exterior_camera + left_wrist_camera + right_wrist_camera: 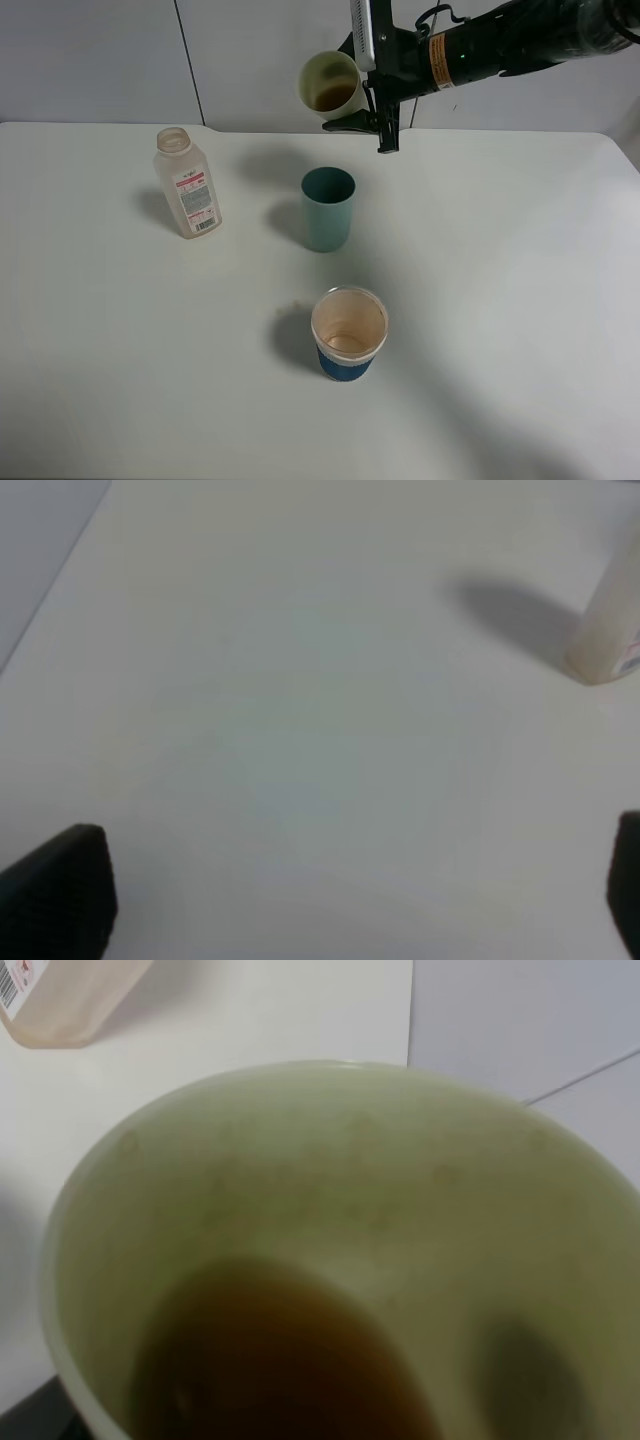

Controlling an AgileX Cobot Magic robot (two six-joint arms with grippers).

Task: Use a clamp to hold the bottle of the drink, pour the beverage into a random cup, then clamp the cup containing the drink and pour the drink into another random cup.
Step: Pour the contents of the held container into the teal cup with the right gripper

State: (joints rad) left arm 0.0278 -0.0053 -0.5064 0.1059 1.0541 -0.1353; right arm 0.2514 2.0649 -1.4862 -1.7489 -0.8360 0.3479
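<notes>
Right gripper (pixel 368 88) clamps the pale tumbler (pixel 332 82), tipped, with brown tea (pixel 335 97) pooled inside, at 12 o'clock of the teal tumbler (pixel 328 208). We note a white table (pixel 500 300) and a grey panelled wall (pixel 100 60). The black arm (pixel 500 40) enters from 2 o'clock. Left gripper (pixel 345 890) is spread wide; the bottle (pixel 187 195) stands at 9 o'clock.

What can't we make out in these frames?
- Teal cup contents: exterior high, interior too dark.
- Bottle label: left wrist, cut by edge and blurred; exterior high, too small.
- Grip on pale cup: right wrist, cup fills frame.
- Left gripper: outside exterior high; left wrist shows only fingertip corners.
</notes>
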